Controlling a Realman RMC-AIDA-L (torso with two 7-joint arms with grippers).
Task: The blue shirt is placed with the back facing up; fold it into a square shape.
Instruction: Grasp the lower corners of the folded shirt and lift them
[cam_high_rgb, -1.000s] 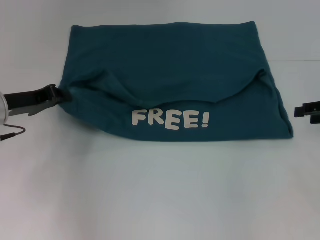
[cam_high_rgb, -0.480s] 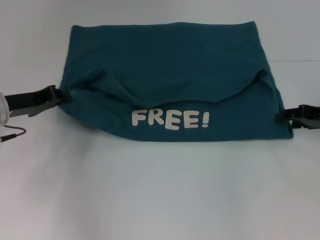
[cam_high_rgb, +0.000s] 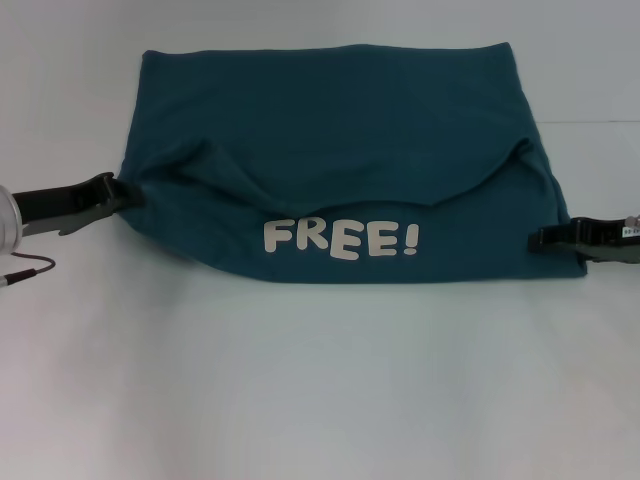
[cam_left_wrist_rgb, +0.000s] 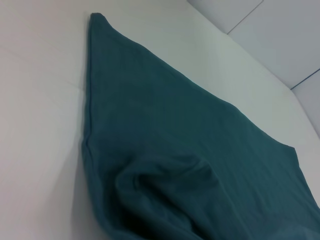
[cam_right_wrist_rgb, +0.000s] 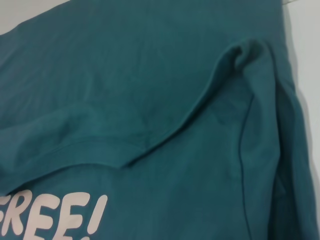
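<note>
The white table (cam_high_rgb: 320, 380) carries the blue shirt (cam_high_rgb: 340, 130), spread between both grippers, already folded into a wide rectangle with the "FREE!" lettering (cam_high_rgb: 340, 240) on its near flap. The left gripper (cam_high_rgb: 122, 192) touches the shirt's left edge; the right gripper (cam_high_rgb: 545, 240) reaches over its near right corner. The left is clamped; the right is still open. Squaring it seemingly needs another sideways fold.
</note>
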